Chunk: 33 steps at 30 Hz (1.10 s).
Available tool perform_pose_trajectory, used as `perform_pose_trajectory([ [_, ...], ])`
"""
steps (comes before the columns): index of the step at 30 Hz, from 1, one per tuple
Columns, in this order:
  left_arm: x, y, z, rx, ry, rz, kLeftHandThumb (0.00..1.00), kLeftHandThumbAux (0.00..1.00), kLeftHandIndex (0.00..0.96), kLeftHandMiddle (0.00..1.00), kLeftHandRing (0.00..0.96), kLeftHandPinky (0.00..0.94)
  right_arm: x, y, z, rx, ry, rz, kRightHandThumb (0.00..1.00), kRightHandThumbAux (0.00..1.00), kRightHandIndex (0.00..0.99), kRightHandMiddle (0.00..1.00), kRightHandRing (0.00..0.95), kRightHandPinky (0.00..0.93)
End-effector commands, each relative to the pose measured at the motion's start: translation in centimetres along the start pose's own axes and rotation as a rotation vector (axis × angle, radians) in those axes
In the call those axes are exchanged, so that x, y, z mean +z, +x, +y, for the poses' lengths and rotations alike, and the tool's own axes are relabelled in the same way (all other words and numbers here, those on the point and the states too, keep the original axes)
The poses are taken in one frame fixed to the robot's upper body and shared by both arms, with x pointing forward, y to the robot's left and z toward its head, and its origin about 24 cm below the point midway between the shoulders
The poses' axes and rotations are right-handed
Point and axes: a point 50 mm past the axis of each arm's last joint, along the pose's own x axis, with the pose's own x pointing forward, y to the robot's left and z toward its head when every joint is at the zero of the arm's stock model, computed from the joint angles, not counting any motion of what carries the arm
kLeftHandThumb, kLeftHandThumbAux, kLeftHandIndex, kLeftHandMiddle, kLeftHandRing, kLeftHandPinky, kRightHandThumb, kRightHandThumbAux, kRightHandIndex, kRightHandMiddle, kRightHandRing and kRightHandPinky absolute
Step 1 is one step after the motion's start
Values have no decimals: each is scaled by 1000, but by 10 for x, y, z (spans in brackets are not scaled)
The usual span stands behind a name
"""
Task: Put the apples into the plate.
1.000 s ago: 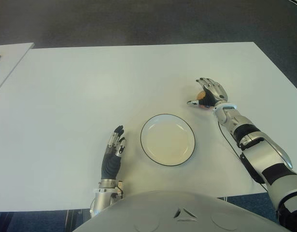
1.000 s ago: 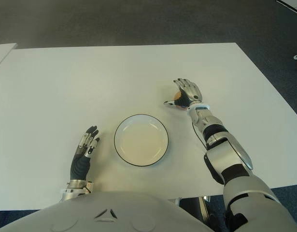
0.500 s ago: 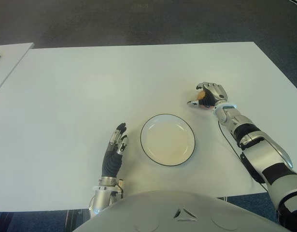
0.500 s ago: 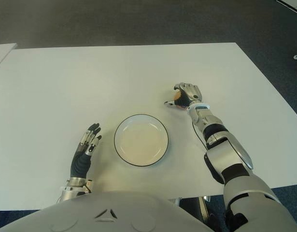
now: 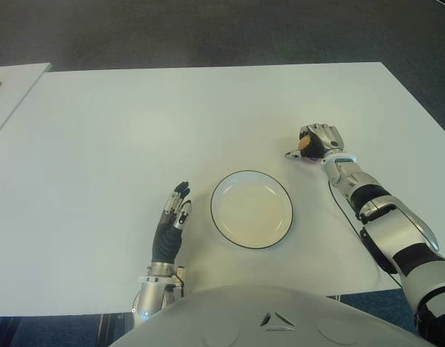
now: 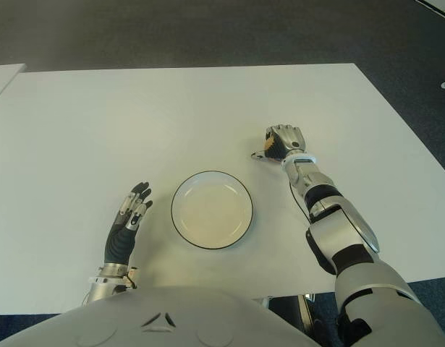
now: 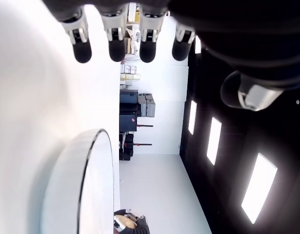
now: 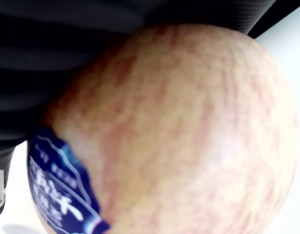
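Note:
A yellow-red apple (image 8: 179, 131) with a blue sticker fills the right wrist view. My right hand (image 5: 316, 142) is curled around the apple (image 5: 304, 144) on the white table (image 5: 135, 130), up and to the right of the plate. The white plate (image 5: 251, 209) with a dark rim sits at the table's front centre and holds nothing. My left hand (image 5: 171, 228) shows left of the plate near the front edge, fingers stretched out, holding nothing.
A second white table (image 5: 9, 90) stands at the far left with a gap between. Dark carpet (image 5: 208, 32) lies beyond the far edge. The plate's rim (image 7: 89, 180) shows in the left wrist view.
My right hand's fingers, spread over the apple a second ago, have curled shut around it. The left hand has shifted slightly.

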Motion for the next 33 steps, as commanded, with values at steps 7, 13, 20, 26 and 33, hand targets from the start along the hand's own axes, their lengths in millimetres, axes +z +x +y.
perform_pose_trajectory([
  [7, 1, 0, -3, -31, -54, 15, 21, 272, 0, 0, 0, 0, -17, -35, 50, 193, 15, 111, 714, 715, 442, 769, 739, 752],
  [13, 6, -1, -4, -46, -77, 11, 23, 282, 0, 0, 0, 0, -17, -34, 49, 172, 38, 119, 716, 716, 442, 806, 776, 790],
  [20, 8, -1, -3, -55, -55, 5, 21, 284, 0, 0, 0, 0, -16, -33, 47, 151, 58, 127, 716, 715, 441, 850, 816, 822],
  [26, 10, 0, -3, -66, -42, -7, 11, 285, 0, 0, 0, 0, -16, -31, 44, 140, 66, 132, 717, 715, 440, 871, 834, 837],
  [33, 12, 0, -2, -67, -24, -9, 1, 283, 0, 0, 0, 0, -15, -28, 41, 134, 78, 134, 718, 714, 440, 887, 850, 850],
])
